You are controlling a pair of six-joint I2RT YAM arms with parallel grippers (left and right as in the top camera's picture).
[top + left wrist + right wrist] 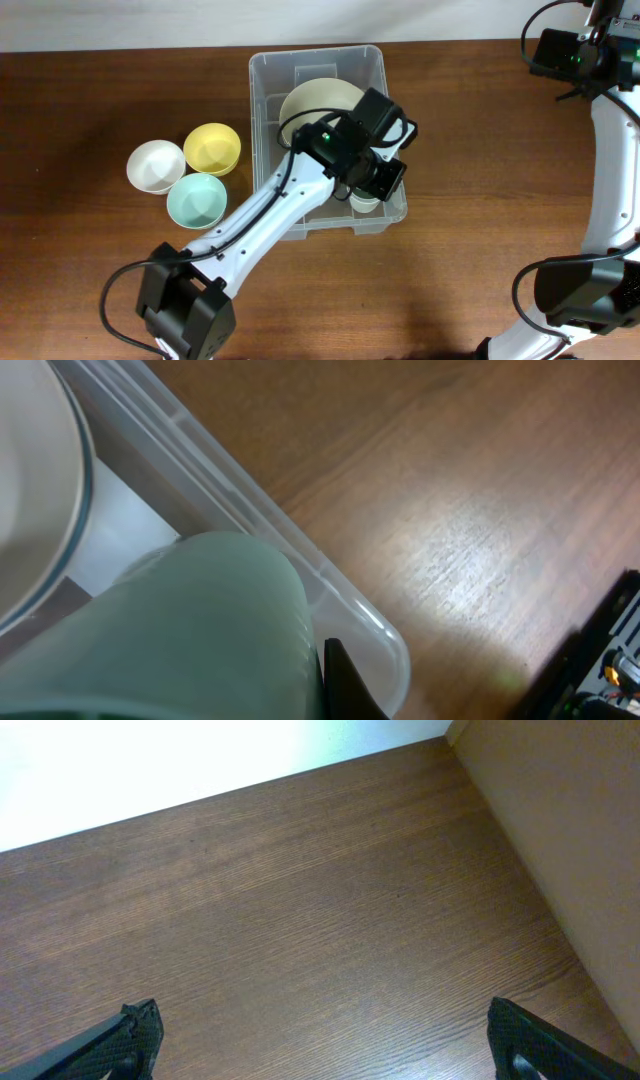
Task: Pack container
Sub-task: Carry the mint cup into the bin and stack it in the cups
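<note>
Clutter: three bowls sit in a tight cluster on the table (480, 200) left of the container (265, 120): white bowl (155, 165), yellow bowl (212, 148), mint bowl (197, 200). They're just beside one another and near the bin's left wall, none inside it.

The left arm (260, 220) runs diagonally from the near-left edge over the bin's near half and blocks most of the interior from overhead. The right arm (610, 170) is off at the far right, well apart from everything.

Container: large clear plastic bin, rounded corners, standing flat at table centre toward the far edge. A cream dish (315, 100) lies inside at the far end and takes up most of the width. In the left wrist view the clear wall and rim (260, 520) run diagonally, with the dish edge at frame left.

Left gripper (372, 190) is over the bin's near-right corner, pinching a pale green cup (200, 630). One dark finger (345, 685) sits against the cup's side; the other is hidden behind the cup. From overhead only a sliver of the cup shows under the gripper, inside the bin walls.

Right gripper (325, 1025): fingers spread wide, bare wood between them.

Labels: a white patch (125, 525) shows through the bin floor, probably the label. It's too blurred to read any text.
</note>
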